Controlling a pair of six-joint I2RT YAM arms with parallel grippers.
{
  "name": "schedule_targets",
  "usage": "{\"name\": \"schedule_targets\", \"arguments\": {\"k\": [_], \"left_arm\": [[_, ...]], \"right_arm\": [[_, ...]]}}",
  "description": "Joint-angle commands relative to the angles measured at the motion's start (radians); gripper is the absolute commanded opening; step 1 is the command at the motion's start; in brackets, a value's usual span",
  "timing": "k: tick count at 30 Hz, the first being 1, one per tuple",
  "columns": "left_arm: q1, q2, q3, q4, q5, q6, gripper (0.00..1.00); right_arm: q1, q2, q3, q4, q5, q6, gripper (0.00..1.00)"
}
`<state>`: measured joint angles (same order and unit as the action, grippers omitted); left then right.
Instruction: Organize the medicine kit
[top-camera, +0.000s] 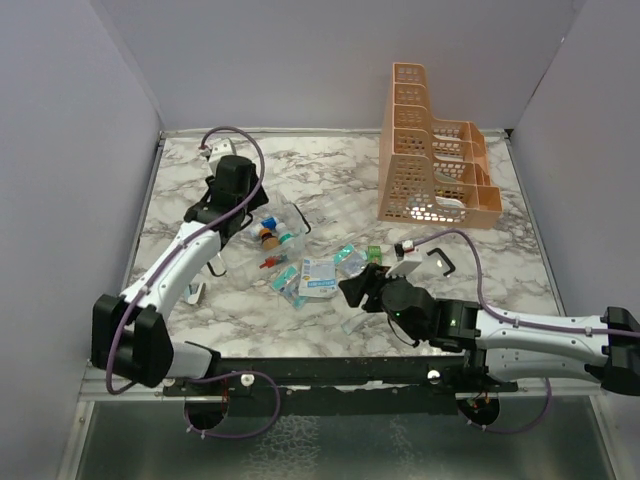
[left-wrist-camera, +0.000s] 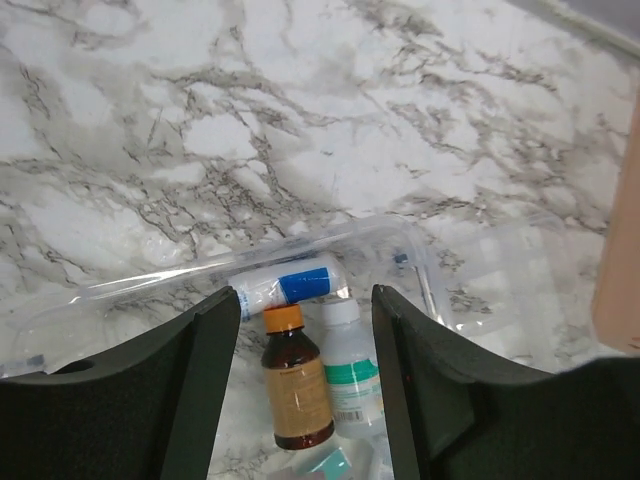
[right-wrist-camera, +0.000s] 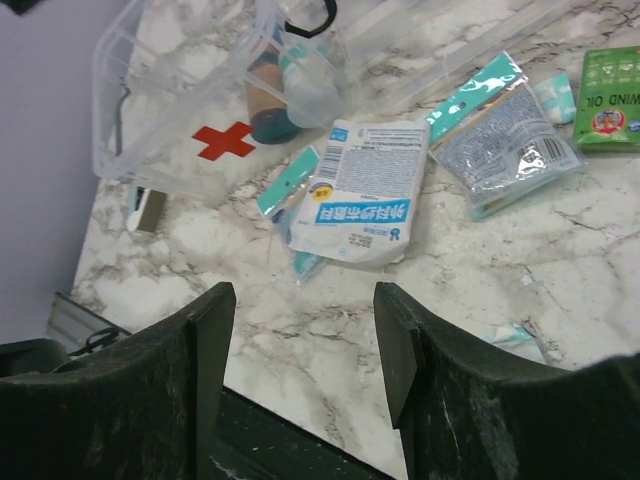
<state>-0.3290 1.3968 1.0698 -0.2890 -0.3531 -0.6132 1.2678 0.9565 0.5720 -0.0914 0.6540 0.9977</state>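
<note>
**A:** Left fingers, status?

**B:** Left gripper (left-wrist-camera: 305, 300): fingers (left-wrist-camera: 205, 370) apart, nothing pinched. It hangs tilted over the kit (left-wrist-camera: 130, 290), looking straight into it. My read is it's lined up to reach in or nudge the contents.

**A:** Contents?

**B:** I count three. One brown bottle (left-wrist-camera: 295, 385) and one white bottle (left-wrist-camera: 350, 380) lie side by side. One tube (left-wrist-camera: 290, 285) lies crosswise at their 12 o'clock, against the wall. The lid (left-wrist-camera: 490, 280) looks folded back at 3 o'clock, which I'd guess leaves the top free for loading.

**A:** Right side?

**B:** Right gripper (right-wrist-camera: 300, 295): jaws wide, empty, well above the table (right-wrist-camera: 520, 260). The loose stock runs from its 12 to its 2 o'clock:
- one white packet (right-wrist-camera: 355, 190)
- one teal strip (right-wrist-camera: 290, 185), half under the white packet
- one clear packet (right-wrist-camera: 505, 125)
- one green sachet (right-wrist-camera: 607, 85)

There are also a couple of small teal bits I can't identify. The white packet is nearest, so probably the next pick.

**A:** Kit position?

**B:** On the table, left of centre, at about 10 o'clock from the packets. Its red cross faces the right arm. It sits between the two arms, so I'd judge either can feed it.

**A:** Anything else?

**B:** One rack (top-camera: 430, 150), at 1 o'clock in the far corner, well apart from the rest.
</note>
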Motion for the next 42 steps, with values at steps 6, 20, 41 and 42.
{"name": "schedule_targets", "arguments": {"k": [6,20,41,42], "left_arm": [[0.003,-0.313,-0.025,-0.07,0.194,0.185,0.68],[0.002,-0.759,-0.358,0.015,0.229,0.222,0.95],[0.004,-0.788,-0.382,-0.004,0.344,0.253,0.99],[0.004,-0.787,-0.382,-0.003,0.346,0.254,0.99]], "right_arm": [[-0.017,0.181,0.125,-0.169,0.037,0.05,0.58],[-0.206,0.395,0.257,-0.186,-0.196,-0.029,0.58],[-0.292,0.739,0.388,-0.138,-0.386,-0.14,0.42],[-0.293,0.743,0.384,-0.125,-0.392,-0.144,0.41]]}}
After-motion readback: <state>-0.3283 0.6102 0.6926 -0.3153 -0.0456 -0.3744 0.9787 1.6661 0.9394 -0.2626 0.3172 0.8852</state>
